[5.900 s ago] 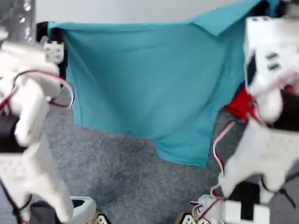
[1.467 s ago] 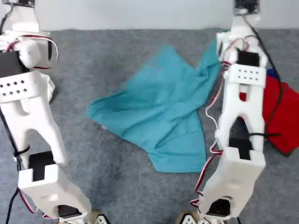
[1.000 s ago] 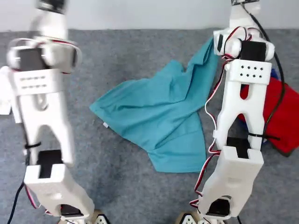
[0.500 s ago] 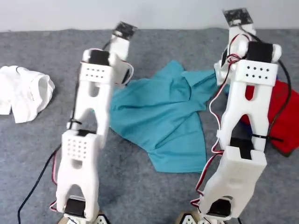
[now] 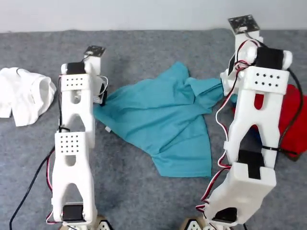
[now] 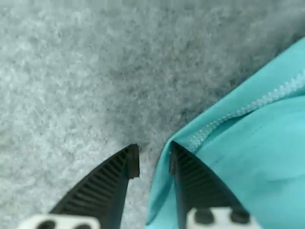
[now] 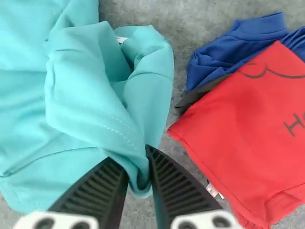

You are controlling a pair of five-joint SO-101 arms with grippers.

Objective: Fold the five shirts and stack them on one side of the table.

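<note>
Across the middle of the grey, felt-like table (image 5: 144, 201) lies the teal shirt (image 5: 163, 124), a thin knit with stitched hems, rumpled into soft folds and roughly triangular in outline. Its left corner meets the left gripper (image 6: 152, 156): the ribbed black jaws stand slightly spread with bare grey surface showing in the gap, and the hem lies against the inner face of one finger (image 6: 186, 181), unpinched. At the shirt's far right corner the right gripper (image 7: 136, 164) has its jaws pressed onto a bunched fold of the teal cloth. A red shirt (image 7: 248, 124) lies flat just right of that fold, over a blue shirt (image 7: 233, 47); a crumpled white shirt (image 5: 24, 93) lies at far left, well apart. Half a second earlier the left arm leaned over the shirt's left part; now it stands at the corner. Some seconds earlier the shirt hung spread between both arms.
</note>
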